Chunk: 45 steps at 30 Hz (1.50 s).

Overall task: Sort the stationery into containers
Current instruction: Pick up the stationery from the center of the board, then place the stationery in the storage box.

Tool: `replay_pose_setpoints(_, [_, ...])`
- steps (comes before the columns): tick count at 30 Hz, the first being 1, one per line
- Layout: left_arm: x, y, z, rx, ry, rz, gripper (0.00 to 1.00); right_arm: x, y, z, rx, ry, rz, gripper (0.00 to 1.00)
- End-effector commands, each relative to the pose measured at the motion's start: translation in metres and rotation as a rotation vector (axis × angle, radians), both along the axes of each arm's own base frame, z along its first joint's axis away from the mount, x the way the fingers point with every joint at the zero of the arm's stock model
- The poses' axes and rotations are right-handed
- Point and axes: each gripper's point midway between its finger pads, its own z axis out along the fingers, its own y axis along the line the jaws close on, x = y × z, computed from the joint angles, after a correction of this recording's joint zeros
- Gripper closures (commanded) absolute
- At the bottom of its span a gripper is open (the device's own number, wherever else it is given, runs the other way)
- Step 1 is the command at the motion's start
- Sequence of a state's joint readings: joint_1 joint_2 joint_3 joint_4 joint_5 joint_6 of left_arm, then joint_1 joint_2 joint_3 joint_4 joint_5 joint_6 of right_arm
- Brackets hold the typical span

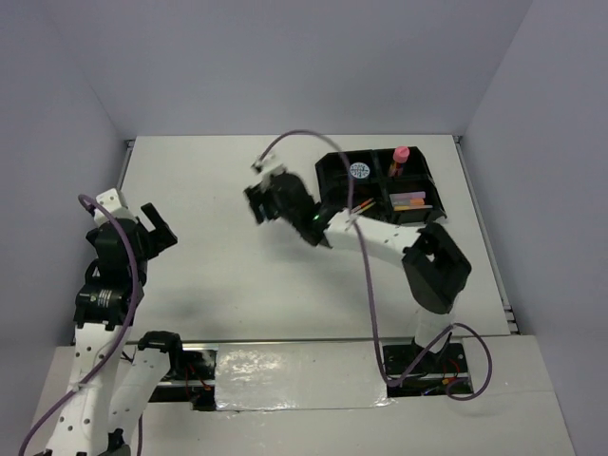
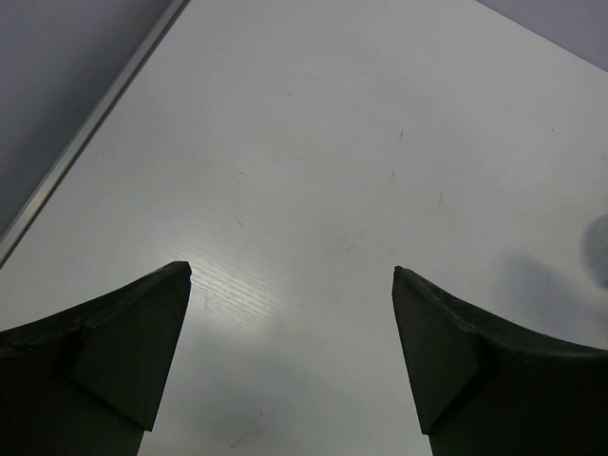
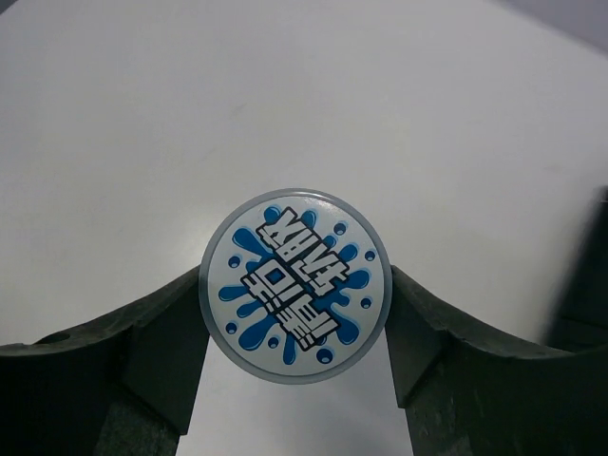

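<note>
My right gripper (image 3: 295, 275) is shut on a round blue-white tape roll (image 3: 294, 313), gripped by its edges above the bare white table. In the top view this gripper (image 1: 262, 199) hangs left of the black four-compartment tray (image 1: 328, 169), and the arm hides the held roll. The tray holds a second tape roll (image 1: 359, 171) in its far-left compartment, a pink-capped glue stick (image 1: 401, 155) standing far right, and orange and yellow pens (image 1: 410, 201) near right. My left gripper (image 2: 291, 269) is open and empty over the table, at the far left in the top view (image 1: 157, 224).
A thin orange item (image 1: 362, 205) shows in the tray's near-left compartment, partly behind my right arm. A metal table edge (image 2: 90, 142) runs along the left side. A purple cable (image 1: 296, 135) loops above the right wrist.
</note>
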<state>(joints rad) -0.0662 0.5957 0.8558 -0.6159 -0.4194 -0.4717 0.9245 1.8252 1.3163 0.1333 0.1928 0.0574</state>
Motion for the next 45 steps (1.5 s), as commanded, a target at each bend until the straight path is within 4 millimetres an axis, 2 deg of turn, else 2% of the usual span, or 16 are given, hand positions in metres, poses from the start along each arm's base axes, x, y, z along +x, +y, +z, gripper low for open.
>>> replay_pose_setpoints(1, [0.014,-0.005,0.01,-0.008,-0.06,-0.081,0.01,0.08,-0.099,0.066,0.087,-0.058,-0.357,1.0])
replay_pose_setpoints(3, [0.016,-0.008,0.006,-0.021,-0.054,-0.103,0.01,0.101,-0.124,0.06,0.068,-0.033,-0.423,1.0])
replay_pose_setpoints(4, [0.016,-0.008,0.005,-0.022,-0.049,-0.106,0.01,0.122,-0.147,0.072,0.08,-0.041,-0.481,1.0])
replay_pose_setpoints(5, [0.015,-0.008,0.004,-0.024,-0.044,-0.104,0.01,0.133,-0.156,0.061,0.059,-0.016,-0.512,1.0])
replay_pose_setpoints(9, [0.015,-0.014,0.002,-0.036,-0.048,-0.132,0.01,0.168,-0.202,0.064,0.05,0.007,-0.631,1.0])
replay_pose_setpoints(13, [0.017,-0.019,-0.001,-0.044,-0.036,-0.156,0.01,0.183,-0.218,0.051,0.028,0.04,-0.662,1.0])
replay_pose_setpoints(15, [0.017,-0.021,-0.002,-0.047,-0.034,-0.17,0.01,0.19,-0.216,0.049,0.038,0.033,-0.647,1.0])
replay_pose_setpoints(17, [0.018,-0.022,-0.002,-0.049,-0.032,-0.174,0.01,0.198,-0.216,0.034,0.02,0.055,-0.646,1.0])
replay_pose_setpoints(18, [0.018,-0.022,-0.003,-0.049,-0.031,-0.175,0.01,0.203,-0.216,0.039,0.026,0.046,-0.653,1.0])
replay_pose_setpoints(19, [0.017,-0.023,-0.002,-0.048,-0.034,-0.176,0.01,0.208,-0.217,0.027,0.013,0.062,-0.662,1.0])
replay_pose_setpoints(24, [0.018,-0.022,-0.003,-0.047,-0.024,-0.17,0.01,0.228,-0.208,-0.001,0.02,0.115,-0.652,1.0])
replay_pose_setpoints(27, [0.018,-0.023,-0.006,-0.049,-0.014,-0.175,0.01,0.238,-0.209,-0.01,0.013,0.127,-0.675,1.0])
replay_pose_setpoints(36, [0.019,-0.027,-0.004,-0.053,-0.017,-0.195,0.01,0.252,-0.219,-0.02,0.013,0.125,-0.704,1.0])
replay_pose_setpoints(41, [0.02,-0.028,-0.005,-0.055,-0.016,-0.204,0.01,0.247,-0.222,-0.022,0.009,0.127,-0.691,1.0])
replay_pose_setpoints(42, [0.02,-0.029,-0.006,-0.057,-0.013,-0.208,0.01,0.246,-0.224,-0.012,0.018,0.108,-0.692,1.0])
replay_pose_setpoints(45, [0.02,-0.03,-0.006,-0.059,-0.013,-0.212,0.01,0.246,-0.229,-0.012,-0.002,0.087,-0.706,1.0])
